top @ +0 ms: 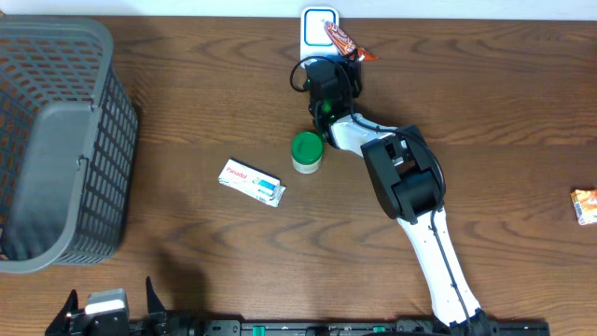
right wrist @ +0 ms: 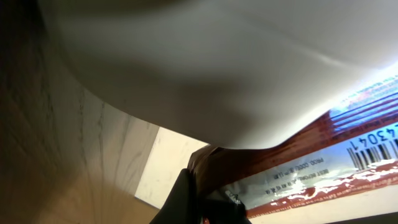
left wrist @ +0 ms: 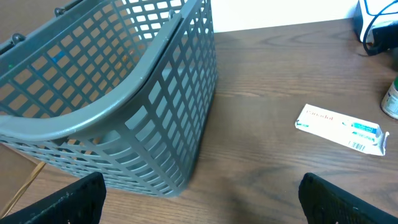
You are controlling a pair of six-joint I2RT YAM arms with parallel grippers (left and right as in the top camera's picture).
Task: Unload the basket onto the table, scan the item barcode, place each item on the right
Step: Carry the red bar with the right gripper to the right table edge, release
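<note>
**Desk:** Where's the item right now?

**Me:** I have the red-brown foil snack packet (top: 341, 39) in the right gripper (top: 341, 56), top centre of the overhead frame. The gripper is clenched on one end of it, so the printed face sticks out past the fingertips.

**Desk:** Why hold it up there?

**Me:** That's where the white box-shaped scanner (top: 317, 21) sits, at the far edge of the wooden surface (top: 485, 112). In my right wrist view the scanner's pale body fills the top of the frame. The packet lies just under it, with the barcode (right wrist: 373, 152) at the lower right. I read that as presenting the code to the scanner. I can't tell whether the packet touches the scanner, or whether the code faces its window squarely.

**Desk:** And your other arm?

**Me:** The left gripper (top: 107, 301) is released, jaws wide and holding nothing, at the lower left of the overhead frame. Its camera shows the grey plastic mesh basket (left wrist: 93, 118) at upper left and a white cardboard medicine box (left wrist: 341, 129) lying flat at right. My guess is the basket takes scanned goods.

**Desk:** Anything crowding the packet?

**Me:** A green-lidded jar (top: 307, 149) stands just beside the right arm, well below the packet. A small orange packet (top: 586, 205) lies at the far right edge.
</note>
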